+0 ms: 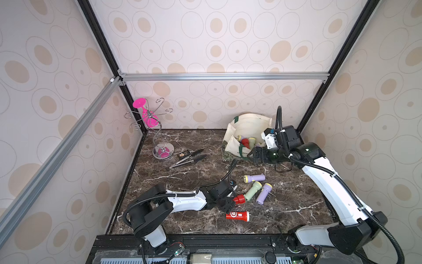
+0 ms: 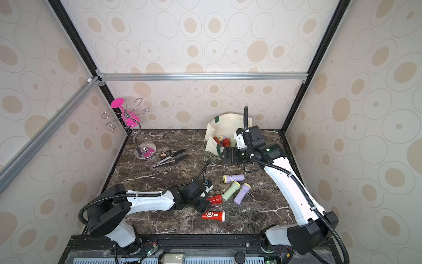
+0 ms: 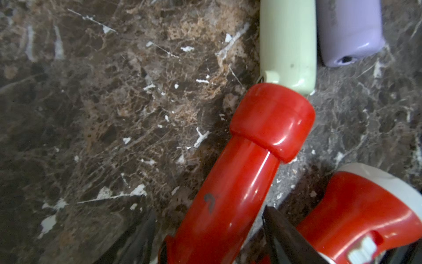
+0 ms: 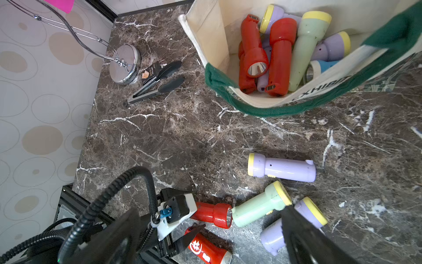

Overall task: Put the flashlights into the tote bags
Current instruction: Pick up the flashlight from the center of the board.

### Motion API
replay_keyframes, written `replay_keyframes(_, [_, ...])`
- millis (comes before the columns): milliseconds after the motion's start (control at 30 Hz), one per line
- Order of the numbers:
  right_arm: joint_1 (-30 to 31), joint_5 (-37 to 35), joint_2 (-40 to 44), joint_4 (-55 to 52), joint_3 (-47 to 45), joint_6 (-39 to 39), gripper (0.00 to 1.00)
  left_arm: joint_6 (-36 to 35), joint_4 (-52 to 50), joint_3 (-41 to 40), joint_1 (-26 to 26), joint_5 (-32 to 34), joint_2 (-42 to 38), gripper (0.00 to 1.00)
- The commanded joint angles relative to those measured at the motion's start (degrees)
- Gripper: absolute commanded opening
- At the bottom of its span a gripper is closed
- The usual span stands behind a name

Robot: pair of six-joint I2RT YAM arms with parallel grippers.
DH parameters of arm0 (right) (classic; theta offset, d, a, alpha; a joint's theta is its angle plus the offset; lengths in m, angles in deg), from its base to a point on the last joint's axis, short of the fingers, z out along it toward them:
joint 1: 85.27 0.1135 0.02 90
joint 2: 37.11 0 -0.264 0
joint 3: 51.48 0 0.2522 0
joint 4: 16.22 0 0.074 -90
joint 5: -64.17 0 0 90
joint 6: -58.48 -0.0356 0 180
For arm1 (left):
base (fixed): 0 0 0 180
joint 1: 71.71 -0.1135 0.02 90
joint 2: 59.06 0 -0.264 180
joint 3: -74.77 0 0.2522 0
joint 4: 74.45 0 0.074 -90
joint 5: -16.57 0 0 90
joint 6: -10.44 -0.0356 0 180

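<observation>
The cream tote bag (image 1: 247, 123) with green handles stands open at the back right and holds several flashlights (image 4: 278, 57). Loose on the marble lie two lilac flashlights (image 1: 254, 177) (image 1: 263, 193), a pale green one (image 1: 252, 190) and a red one with a white emblem (image 1: 237, 216). My left gripper (image 3: 210, 217) is open, low on the table. Its jaws stand either side of a plain red flashlight (image 1: 239, 198), with marble showing in the gaps. My right gripper (image 1: 251, 155) hangs open and empty by the tote's front edge.
Black-tipped metal tongs (image 1: 188, 157) and a small black packet (image 1: 185, 153) lie left of the tote. A wire glass rack (image 1: 150, 118) with a pink glass stands in the back left corner. Walls close in on three sides.
</observation>
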Motion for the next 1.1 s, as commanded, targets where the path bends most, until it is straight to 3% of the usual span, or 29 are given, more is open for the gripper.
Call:
replay_keyframes(0, [0.6,0.6,2.2,-1.2,-1.8,-0.6,0.97,-2.2,-0.8,1.9,0.3,-0.1,1.0,0.71])
replay_keyframes(200, [0.7,1.2,3.4,-1.3,-4.7,-0.7,0.95,-2.4,-0.4,2.1,0.5,-0.5,2.5,0.64])
replay_keyframes(600, [0.7,2.2,3.2,0.5,-9.1,-1.5,0.93,-1.4,0.9,1.2,0.4,0.5,3.7,0.42])
replay_keyframes(1067, [0.6,3.8,3.9,2.1,-14.3,-1.1,0.88,5.9,10.6,-2.4,0.4,3.0,-1.3,0.16])
